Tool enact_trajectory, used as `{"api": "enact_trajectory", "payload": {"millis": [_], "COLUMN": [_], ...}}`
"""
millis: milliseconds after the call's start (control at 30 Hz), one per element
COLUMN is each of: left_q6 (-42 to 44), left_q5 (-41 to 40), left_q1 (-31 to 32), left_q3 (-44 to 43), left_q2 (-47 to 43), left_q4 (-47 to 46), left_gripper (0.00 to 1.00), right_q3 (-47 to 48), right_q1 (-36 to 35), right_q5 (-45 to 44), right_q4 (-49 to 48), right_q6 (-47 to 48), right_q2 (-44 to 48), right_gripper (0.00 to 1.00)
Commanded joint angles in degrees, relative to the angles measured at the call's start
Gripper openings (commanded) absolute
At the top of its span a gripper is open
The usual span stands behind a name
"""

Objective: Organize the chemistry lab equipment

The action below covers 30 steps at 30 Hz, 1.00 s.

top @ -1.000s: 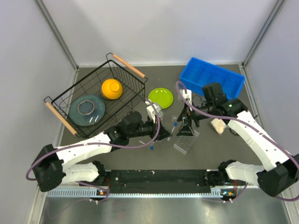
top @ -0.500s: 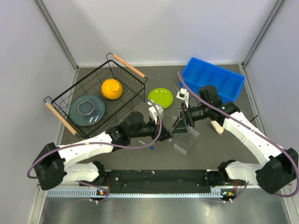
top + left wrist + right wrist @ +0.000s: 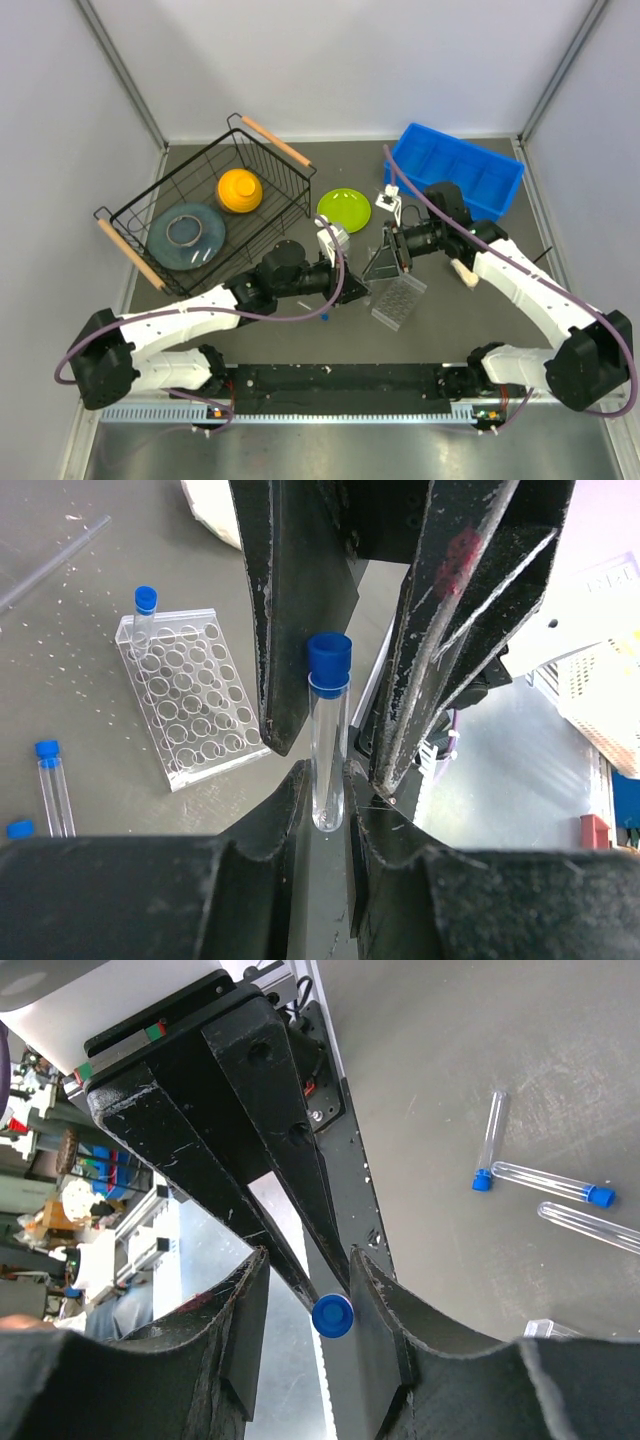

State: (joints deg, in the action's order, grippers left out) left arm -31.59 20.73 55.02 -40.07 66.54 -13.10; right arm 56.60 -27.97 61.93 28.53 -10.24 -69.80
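Note:
My left gripper [image 3: 326, 770] is shut on the lower end of a clear blue-capped tube [image 3: 328, 730] and holds it above the table. My right gripper [image 3: 308, 1252] is open, and its fingers stand on either side of the tube's blue cap [image 3: 333, 1315]. In the top view the two grippers, left [image 3: 352, 290] and right [image 3: 378, 268], meet just left of the clear grid rack [image 3: 398, 298]. The rack [image 3: 185, 708] has one tube [image 3: 145, 610] standing in a corner hole. Loose tubes [image 3: 550, 1182] lie on the table. A white-filled packet [image 3: 462, 268] lies right of the rack.
A lime-green plate [image 3: 344, 209] lies behind the grippers. A blue bin [image 3: 455, 170] stands at the back right. A wire basket [image 3: 270, 165] at the back left holds an orange dome [image 3: 240, 190] and a teal plate [image 3: 205, 235]. Three loose tubes [image 3: 50, 780] lie near the rack.
My right gripper has turned beside the left gripper, and its open fingers now straddle the cap of the held tube. The left arm has hardly moved.

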Motion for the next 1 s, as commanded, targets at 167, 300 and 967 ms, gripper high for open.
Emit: {"api": "enact_trajectory", "payload": {"millis": [167, 300, 967], "left_q6": [1.36, 1.62, 2.06], "left_q5": [-3.24, -3.50, -4.29], "left_q1": [-0.09, -0.09, -0.18], "left_q3": [-0.62, -0.44, -0.35], "left_q2": [-2.38, -2.91, -3.96], "left_q4": [-1.84, -1.31, 0.09], "left_gripper": [0.00, 0.00, 0.22], "right_q3": [-0.52, -0.61, -0.52], "right_q1": [0.46, 0.54, 2.65], "right_q5": [1.44, 0.48, -1.11], "right_q4": [-1.99, -1.73, -1.11], "right_q6": [-0.48, -0.13, 3.12], "right_q2": [0.45, 0.54, 1.59], "right_gripper": [0.36, 0.31, 0.11]}}
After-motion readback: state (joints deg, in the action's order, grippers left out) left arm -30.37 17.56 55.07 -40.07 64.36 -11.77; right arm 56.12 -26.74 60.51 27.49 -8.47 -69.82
